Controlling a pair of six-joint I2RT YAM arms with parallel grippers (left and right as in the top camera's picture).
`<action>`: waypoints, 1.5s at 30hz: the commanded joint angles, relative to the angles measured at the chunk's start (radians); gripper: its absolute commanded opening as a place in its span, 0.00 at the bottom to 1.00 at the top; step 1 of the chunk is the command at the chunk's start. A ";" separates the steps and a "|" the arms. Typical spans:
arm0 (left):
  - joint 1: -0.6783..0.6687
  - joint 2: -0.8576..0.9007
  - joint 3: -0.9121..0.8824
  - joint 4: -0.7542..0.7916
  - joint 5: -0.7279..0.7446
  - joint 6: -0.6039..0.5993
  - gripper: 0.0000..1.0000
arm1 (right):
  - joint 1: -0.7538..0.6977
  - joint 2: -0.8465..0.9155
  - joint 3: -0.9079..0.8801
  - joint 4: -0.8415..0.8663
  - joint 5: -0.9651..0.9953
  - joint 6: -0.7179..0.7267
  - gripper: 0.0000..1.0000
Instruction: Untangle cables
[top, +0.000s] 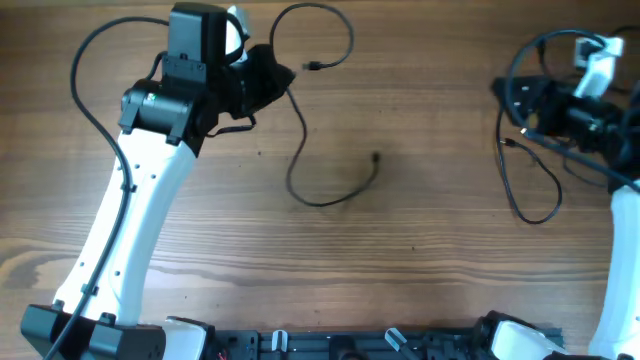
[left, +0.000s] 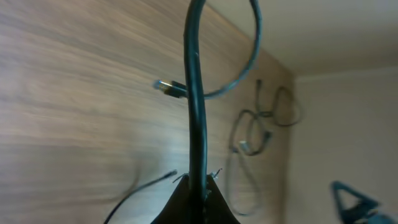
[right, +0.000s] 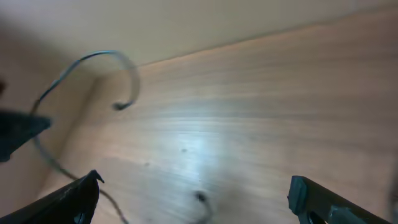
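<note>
My left gripper (left: 198, 190): clamped shut on the held cable (left: 196, 93).
My right gripper (right: 196, 196): fingers wide apart, empty.
Held cable: runs straight out from my left gripper, then loops rightward.
Second cable (top: 535, 220): well right of my left gripper; my right arm is nearer.

Black cables (top: 304, 135) on a brown wood-grain table (top: 430, 250); left arm (top: 140, 220) white with black joints; plug (left: 166, 88) perhaps gold-tipped.

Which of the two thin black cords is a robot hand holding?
The left cord, pinched in the shut left gripper; the right cord lies loose, no gripper on it.
</note>
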 joint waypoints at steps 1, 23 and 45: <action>-0.064 0.028 0.006 0.017 0.035 -0.153 0.04 | 0.033 -0.003 0.015 0.026 -0.076 -0.046 1.00; 0.267 0.110 0.006 -0.407 -0.397 -0.039 1.00 | 0.515 0.193 0.014 -0.022 0.229 0.040 0.83; 0.309 0.111 0.006 -0.419 -0.398 0.017 1.00 | 0.892 0.765 0.014 0.443 0.172 0.314 0.25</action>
